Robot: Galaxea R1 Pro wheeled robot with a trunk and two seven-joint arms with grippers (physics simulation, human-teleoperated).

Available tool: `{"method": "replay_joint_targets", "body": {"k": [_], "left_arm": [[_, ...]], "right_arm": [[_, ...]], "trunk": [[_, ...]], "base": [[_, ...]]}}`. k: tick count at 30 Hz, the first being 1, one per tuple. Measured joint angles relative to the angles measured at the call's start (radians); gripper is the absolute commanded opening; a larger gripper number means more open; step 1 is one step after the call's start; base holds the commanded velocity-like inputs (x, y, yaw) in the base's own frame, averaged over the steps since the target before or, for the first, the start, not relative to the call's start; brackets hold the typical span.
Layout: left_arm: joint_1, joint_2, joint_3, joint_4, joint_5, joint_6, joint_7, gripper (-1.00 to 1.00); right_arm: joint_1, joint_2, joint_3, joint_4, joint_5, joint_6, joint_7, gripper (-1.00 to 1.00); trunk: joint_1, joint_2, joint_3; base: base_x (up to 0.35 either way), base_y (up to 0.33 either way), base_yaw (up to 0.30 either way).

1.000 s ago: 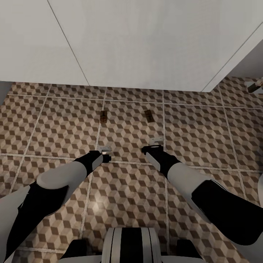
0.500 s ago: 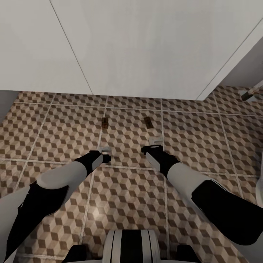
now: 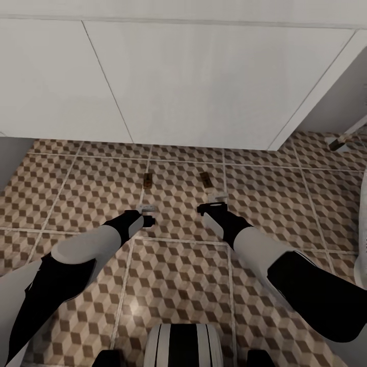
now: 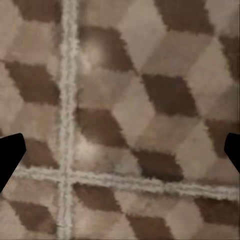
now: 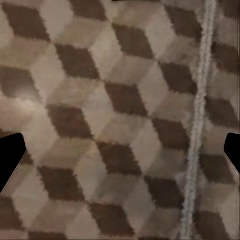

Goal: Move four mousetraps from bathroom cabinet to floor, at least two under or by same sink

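Two mousetraps lie on the bathroom floor (image 3: 76,193): one small dark piece (image 3: 148,180) and a second (image 3: 206,179), both just in front of the white flat-fronted bathroom sink (image 3: 193,86). My left gripper (image 3: 148,214) hovers just short of the first trap, open and empty. My right gripper (image 3: 215,200) hovers just short of the second, also open. In the left wrist view my left gripper (image 4: 120,152) has only cube-pattern tile and grout between its fingertips. The right wrist view shows the same bare tile between the tips of my right gripper (image 5: 120,152). The cabinet is in view.
A white rounded fixture (image 3: 363,229) juts in at the right edge. A thin handled object (image 3: 346,136) lies on the floor beside the sink's right corner. A grey surface (image 3: 10,153) borders the floor on the left.
The whole picture has shifted down, so the camera has moved: more of the sink front shows and the traps sit nearer my grippers in the view. Both grippers stay open.
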Motion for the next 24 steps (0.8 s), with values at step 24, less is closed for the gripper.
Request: {"method": "replay_joint_targets", "body": {"k": [24], "left_arm": [[0.000,0.001,0.000,0.000,0.000,0.000,0.000,1.00]], "right_arm": [[0.000,0.000,0.000,0.000,0.000,0.000,0.000,1.00]], "trunk": [[-0.011,0.006,0.093]], "base": [[0.000,0.000,0.000]]}}
